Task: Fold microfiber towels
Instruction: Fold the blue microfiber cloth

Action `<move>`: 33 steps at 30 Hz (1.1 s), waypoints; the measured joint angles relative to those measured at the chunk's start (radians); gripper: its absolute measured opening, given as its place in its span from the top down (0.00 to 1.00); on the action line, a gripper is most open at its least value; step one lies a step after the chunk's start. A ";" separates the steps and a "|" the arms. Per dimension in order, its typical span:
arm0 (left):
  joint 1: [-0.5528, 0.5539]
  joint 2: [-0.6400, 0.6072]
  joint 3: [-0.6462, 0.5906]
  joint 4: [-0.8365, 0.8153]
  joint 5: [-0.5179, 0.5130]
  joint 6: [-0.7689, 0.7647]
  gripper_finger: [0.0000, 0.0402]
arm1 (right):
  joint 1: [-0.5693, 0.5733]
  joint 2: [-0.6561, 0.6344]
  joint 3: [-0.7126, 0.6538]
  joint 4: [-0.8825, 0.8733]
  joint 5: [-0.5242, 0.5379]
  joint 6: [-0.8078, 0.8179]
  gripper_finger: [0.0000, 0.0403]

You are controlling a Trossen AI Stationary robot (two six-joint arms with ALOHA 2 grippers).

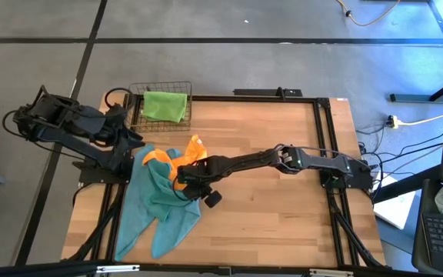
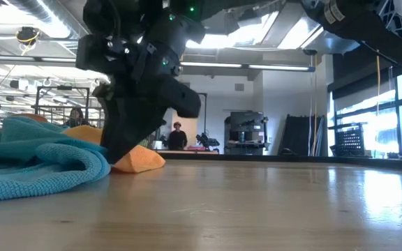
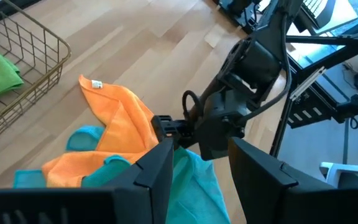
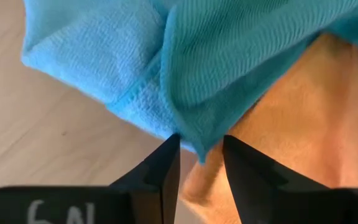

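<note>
right pincer (image 4: 201,165): parted round teal towel (image 4: 229,68) hem, not clamped
left pincer (image 3: 197,180): open, empty
tip: close on teal only, not orange towel (image 4: 291,124)

A teal towel (image 4: 241,56) is showing a fine ribbed microfiber weave with a stitched hem, matte and soft. The orange towel (image 3: 120,121) beneath it is looking like the same limp, matte cloth, with a small sewn tag at one corner. The tabletop (image 1: 275,154) is presenting pale wood planks with a smooth, faintly sheened finish. At its 11 o'clock corner, a thin metal wire basket (image 1: 160,96) is carrying a lime green towel (image 1: 164,106).
</note>
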 joint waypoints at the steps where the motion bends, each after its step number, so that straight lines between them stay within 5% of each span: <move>1: 0.000 0.000 0.000 0.000 0.000 -0.005 0.63 | 0.000 0.000 0.000 0.007 0.000 -0.006 0.69; 11: 0.000 0.000 0.000 0.000 0.013 -0.016 0.63 | 0.012 0.000 0.023 0.069 0.042 -0.007 0.72; 33: 0.000 0.000 0.000 -0.006 0.022 0.003 0.63 | 0.016 -0.064 0.023 -0.048 0.038 0.011 0.98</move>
